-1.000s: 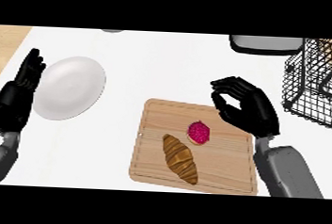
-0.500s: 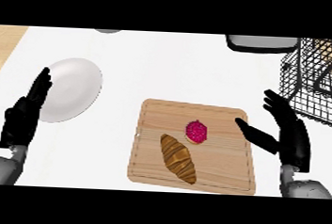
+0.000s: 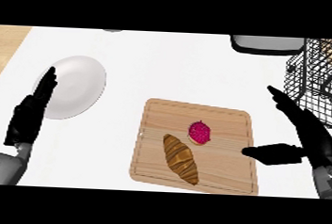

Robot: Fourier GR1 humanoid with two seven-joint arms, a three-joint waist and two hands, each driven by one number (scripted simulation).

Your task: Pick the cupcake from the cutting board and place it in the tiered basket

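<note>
Desk (image 3: 171, 62) held your cutting board (image 3: 195, 146) near its front edge, tiered basket (image 3: 321, 83) at the right edge. Your right hand (image 3: 303, 134), fingers wide, flanked the board; the cupcake (image 3: 201, 132) lay on it.

I see both hands as matte black all over, palms and digits alike, no markings or logos on either. Left hand (image 3: 31, 115) looks slim and dark, fingers long and tapered, segment lines barely showing. Right hand (image 3: 308, 134) has the same black finish, thumb thick and rounded at the tip. Below each wrist I get a grey forearm shell, smooth and slightly glossy, lighter along the edges. No cables or screws that I can make out.
</note>
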